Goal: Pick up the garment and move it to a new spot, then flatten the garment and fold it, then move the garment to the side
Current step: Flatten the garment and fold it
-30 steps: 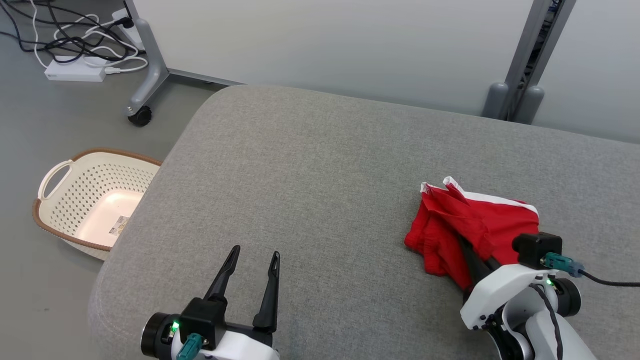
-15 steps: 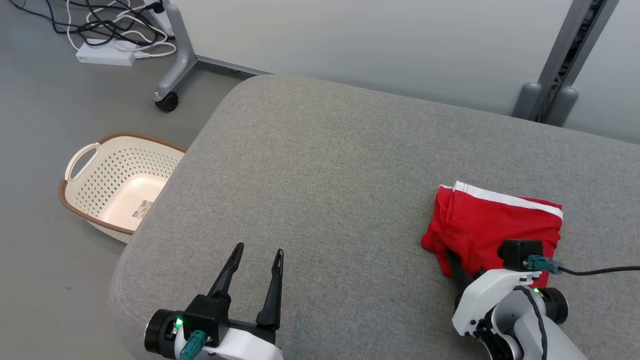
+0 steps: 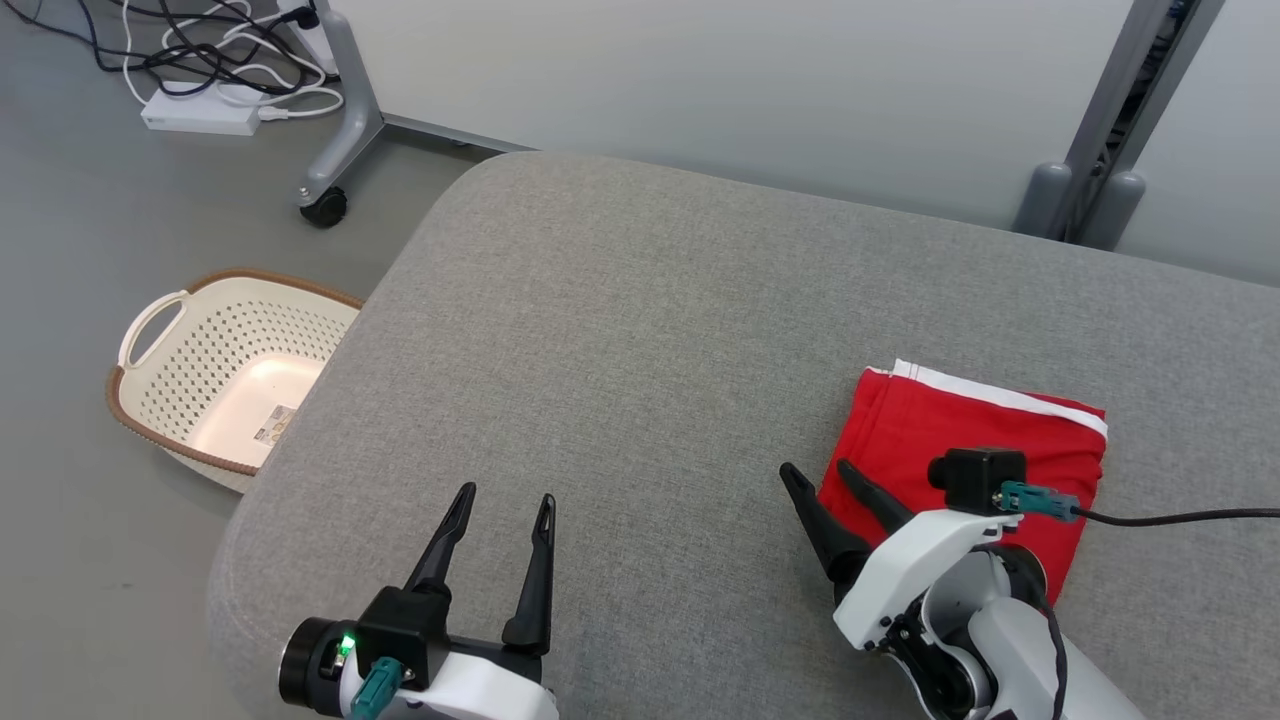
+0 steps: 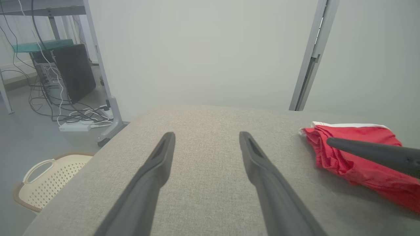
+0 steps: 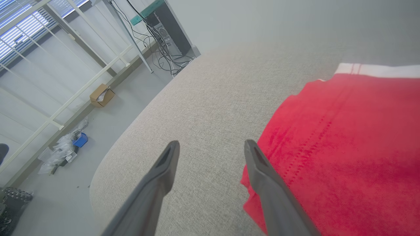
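Note:
The garment [image 3: 985,440] is red with a white band along its far edge. It lies folded flat on the right side of the grey cushion [image 3: 640,330]. Over its near-left edge my right gripper [image 3: 818,478] stands open, one finger above the cloth and one above bare cushion, nothing between them. The right wrist view has the garment [image 5: 341,144] to the right of the right gripper [image 5: 211,147]. Near the front edge my left gripper [image 3: 505,500] is open and empty over bare cushion. The left wrist view shows the left gripper [image 4: 206,137] and the garment [image 4: 354,157] far right.
A cream perforated basket [image 3: 150,340] with a brown rim sits on the floor left of the cushion. Cables and a white power strip [image 3: 200,115] lie at the far left by a wheeled frame leg [image 3: 335,160]. A grey post [image 3: 1110,130] stands behind the cushion.
My right gripper has opened and let go of the garment, then drawn back to the left off it. The garment has settled flat. The camera shifted; the left gripper kept still.

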Tool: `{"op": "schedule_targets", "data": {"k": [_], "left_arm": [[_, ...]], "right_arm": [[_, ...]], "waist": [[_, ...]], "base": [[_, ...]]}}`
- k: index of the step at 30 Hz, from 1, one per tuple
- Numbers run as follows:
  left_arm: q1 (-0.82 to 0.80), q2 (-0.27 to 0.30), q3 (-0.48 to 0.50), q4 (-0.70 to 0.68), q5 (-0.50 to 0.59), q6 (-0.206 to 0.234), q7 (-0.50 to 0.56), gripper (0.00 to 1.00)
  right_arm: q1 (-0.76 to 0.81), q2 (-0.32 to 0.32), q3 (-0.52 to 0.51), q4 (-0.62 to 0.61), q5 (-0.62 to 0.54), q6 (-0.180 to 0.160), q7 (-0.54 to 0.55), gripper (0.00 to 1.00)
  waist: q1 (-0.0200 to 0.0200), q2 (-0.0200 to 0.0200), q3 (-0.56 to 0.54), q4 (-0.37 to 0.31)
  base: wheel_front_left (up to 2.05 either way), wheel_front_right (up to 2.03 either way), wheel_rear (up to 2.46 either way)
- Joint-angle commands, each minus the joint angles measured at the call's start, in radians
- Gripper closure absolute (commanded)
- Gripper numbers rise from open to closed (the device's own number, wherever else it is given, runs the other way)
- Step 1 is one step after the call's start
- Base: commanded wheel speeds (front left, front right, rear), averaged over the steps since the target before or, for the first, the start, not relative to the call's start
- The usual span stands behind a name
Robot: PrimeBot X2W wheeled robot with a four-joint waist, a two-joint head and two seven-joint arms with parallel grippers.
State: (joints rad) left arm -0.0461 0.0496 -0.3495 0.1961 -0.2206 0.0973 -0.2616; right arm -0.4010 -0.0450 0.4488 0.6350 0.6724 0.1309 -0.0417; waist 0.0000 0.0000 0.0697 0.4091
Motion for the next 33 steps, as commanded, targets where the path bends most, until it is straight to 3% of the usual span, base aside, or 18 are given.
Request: {"op": "schedule_targets", "data": {"k": [1,8,21,27,33], "left_arm": [[-0.008,0.003,0.006,-0.001,0.008,0.000,-0.004,0.00],[-0.001,0.003,0.033,-0.026,0.017,-0.005,-0.004,0.00],[0.002,0.003,0.098,-0.128,0.022,-0.015,-0.004,0.00],[0.018,0.003,0.119,-0.158,0.039,-0.018,-0.004,0.00],[0.049,0.004,0.127,-0.165,0.050,-0.025,-0.004,0.00]], "right_arm": [[-0.011,-0.011,-0.008,-0.004,0.005,0.000,-0.011,0.00],[-0.003,-0.012,-0.126,-0.079,-0.014,0.000,-0.080,0.00],[0.232,-0.101,-0.385,-0.491,-0.324,0.000,-0.192,0.00],[0.369,-0.052,-0.496,-0.642,-0.446,0.000,-0.212,0.00],[0.445,-0.015,-0.544,-0.655,-0.483,0.000,-0.222,0.00]], "waist": [[0.0000,0.0000,-0.006,-0.012],[0.0000,0.0000,-0.035,-0.069],[0.0000,0.0000,-0.056,-0.187],[0.0000,0.0000,-0.047,-0.235],[0.0000,0.0000,-0.032,-0.269]], "base": [[0.00,0.00,0.00],[0.00,0.00,0.00],[0.00,0.00,0.00],[0.00,0.00,0.00],[0.00,0.00,0.00]]}}
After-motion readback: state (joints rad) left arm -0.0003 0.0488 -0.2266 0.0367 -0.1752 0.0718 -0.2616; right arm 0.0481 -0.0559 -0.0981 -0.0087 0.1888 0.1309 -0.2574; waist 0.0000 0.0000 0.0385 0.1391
